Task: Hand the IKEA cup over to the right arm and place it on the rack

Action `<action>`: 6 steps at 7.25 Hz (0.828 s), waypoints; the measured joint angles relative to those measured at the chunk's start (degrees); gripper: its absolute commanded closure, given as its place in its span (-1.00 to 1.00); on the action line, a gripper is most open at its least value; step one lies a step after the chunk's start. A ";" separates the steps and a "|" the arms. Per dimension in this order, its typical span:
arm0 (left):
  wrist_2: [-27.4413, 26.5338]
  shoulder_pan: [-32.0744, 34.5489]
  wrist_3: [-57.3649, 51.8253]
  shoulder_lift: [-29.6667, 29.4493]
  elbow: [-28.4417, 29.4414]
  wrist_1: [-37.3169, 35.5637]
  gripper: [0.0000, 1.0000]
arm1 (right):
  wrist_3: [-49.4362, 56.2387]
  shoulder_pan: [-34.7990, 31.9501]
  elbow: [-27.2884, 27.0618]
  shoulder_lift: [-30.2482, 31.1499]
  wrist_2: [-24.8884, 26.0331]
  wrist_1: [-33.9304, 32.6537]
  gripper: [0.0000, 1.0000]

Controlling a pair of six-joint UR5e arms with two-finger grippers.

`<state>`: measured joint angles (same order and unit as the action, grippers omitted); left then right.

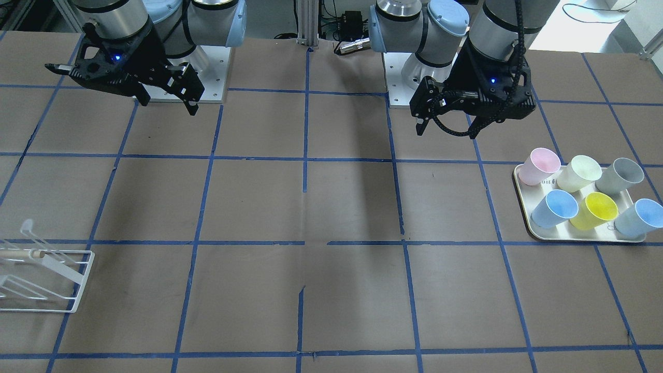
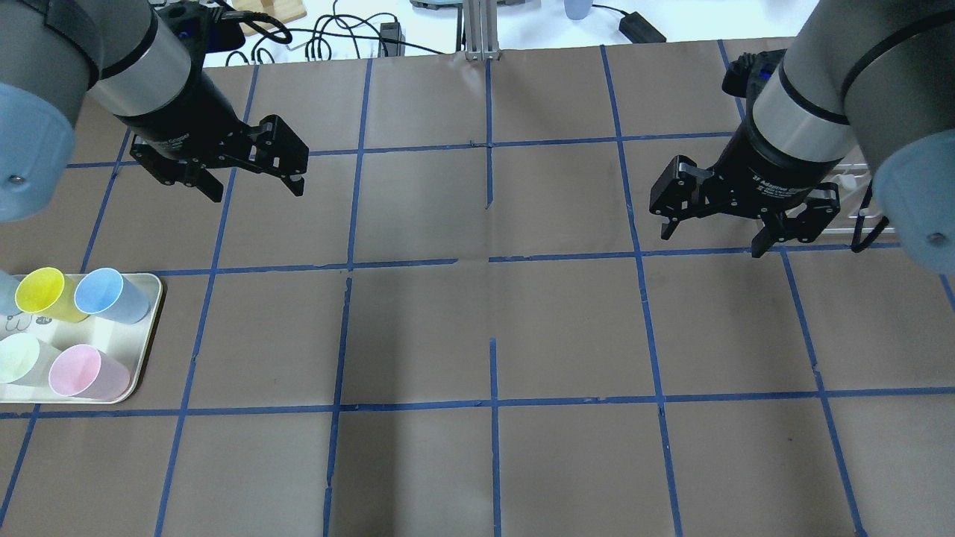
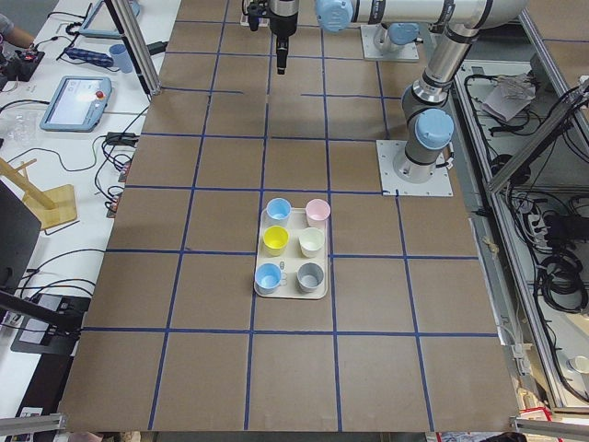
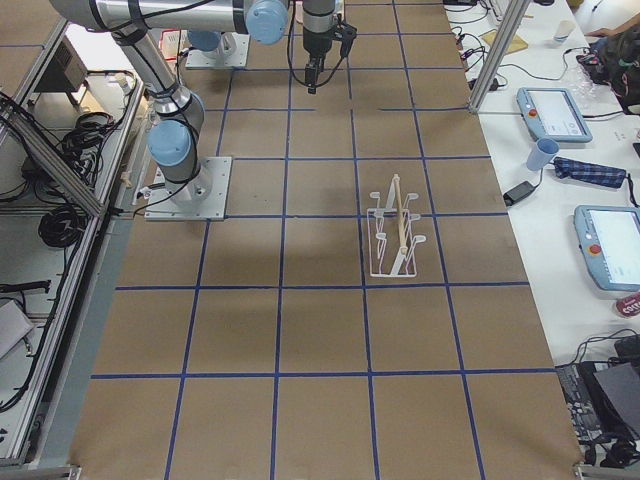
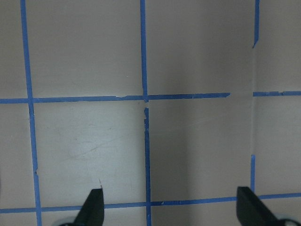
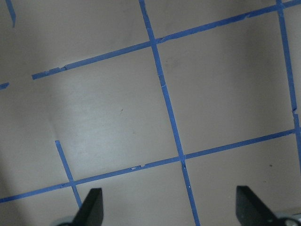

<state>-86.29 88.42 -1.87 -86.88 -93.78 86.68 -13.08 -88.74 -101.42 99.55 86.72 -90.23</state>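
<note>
Two near-identical pale blue cups (image 1: pixel 554 209) (image 1: pixel 642 217) stand on a cream tray (image 1: pixel 585 239) with pink, pale green, grey and yellow cups. I cannot tell which of the two is the IKEA cup. One blue cup (image 2: pixel 112 294) also shows in the overhead view. My left gripper (image 1: pixel 445 129) (image 2: pixel 257 190) hangs open and empty above the table, behind the tray. My right gripper (image 1: pixel 168 106) (image 2: pixel 710 242) is open and empty above the other side. The white wire rack (image 1: pixel 46 280) (image 4: pixel 395 240) stands beyond it with a wooden stick in it.
Both wrist views show only brown table paper with blue tape lines between open fingertips (image 5: pixel 94 200) (image 6: pixel 91 197). The arm bases (image 1: pixel 207 77) (image 1: pixel 404 88) are bolted at the robot's edge. Tablets and cables lie on side benches off the table.
</note>
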 measured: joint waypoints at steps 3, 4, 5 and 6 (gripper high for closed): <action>-0.07 -1.81 -1.33 0.25 -2.30 0.05 -1.00 | -0.24 -0.03 -1.09 1.00 -0.01 0.10 -1.00; -0.09 -5.04 -4.79 0.21 -3.85 -0.75 -1.00 | -0.44 -0.03 -1.19 1.25 -0.06 0.01 -1.00; -0.08 -10.11 -9.62 -0.30 -5.23 -2.52 -1.00 | -0.51 -0.03 -1.21 1.34 -0.13 -0.14 -1.00; -0.07 -15.44 -14.94 -1.47 -6.07 -4.53 -1.00 | -0.55 -0.03 -1.23 1.31 -0.13 -0.23 -1.00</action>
<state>-86.36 72.98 -16.81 -88.35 -99.85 82.15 -13.63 -88.77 -102.65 100.85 86.59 -90.46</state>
